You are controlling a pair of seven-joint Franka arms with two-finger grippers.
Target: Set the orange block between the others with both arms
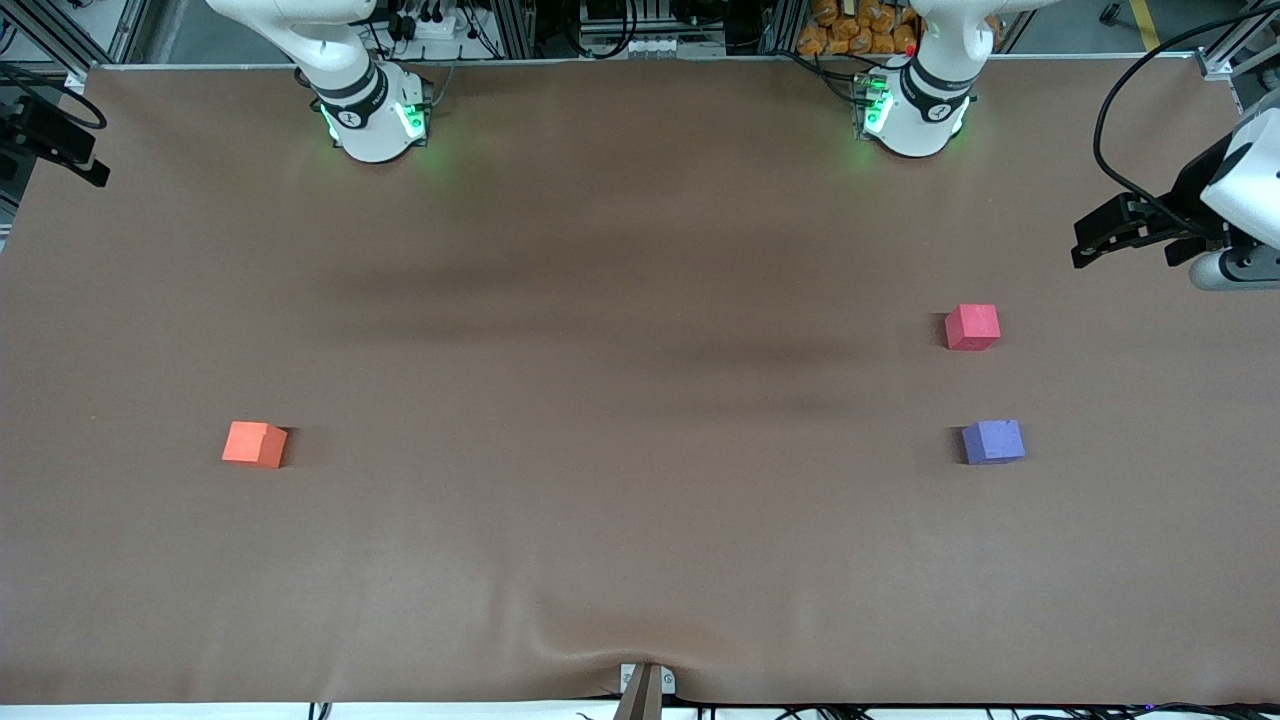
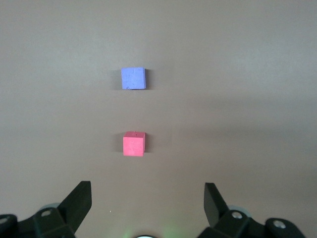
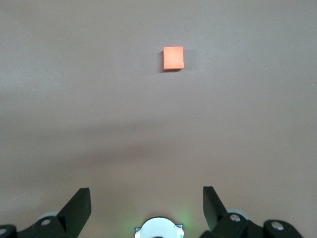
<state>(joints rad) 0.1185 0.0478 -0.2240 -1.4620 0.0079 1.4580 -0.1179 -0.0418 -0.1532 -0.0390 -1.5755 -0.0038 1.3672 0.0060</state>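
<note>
The orange block (image 1: 254, 444) (image 3: 173, 58) lies alone on the brown table toward the right arm's end. At the left arm's end sit the others: a pinkish-red cube (image 1: 972, 327) (image 2: 134, 144) and, nearer the front camera with a gap between them, a purple-blue cube (image 1: 993, 441) (image 2: 133, 78). My left gripper (image 2: 147, 191) hangs open high over the table near its base, facing both cubes, with nothing between its fingers. My right gripper (image 3: 146, 191) is open and empty too, high over its base, well short of the orange block.
The two green-lit bases (image 1: 372, 118) (image 1: 915, 115) stand along the table's edge farthest from the front camera. Dark equipment overhangs each end (image 1: 1130, 228) (image 1: 55, 140). A small bracket (image 1: 645, 685) sits at the nearest edge, where the brown cover is wrinkled.
</note>
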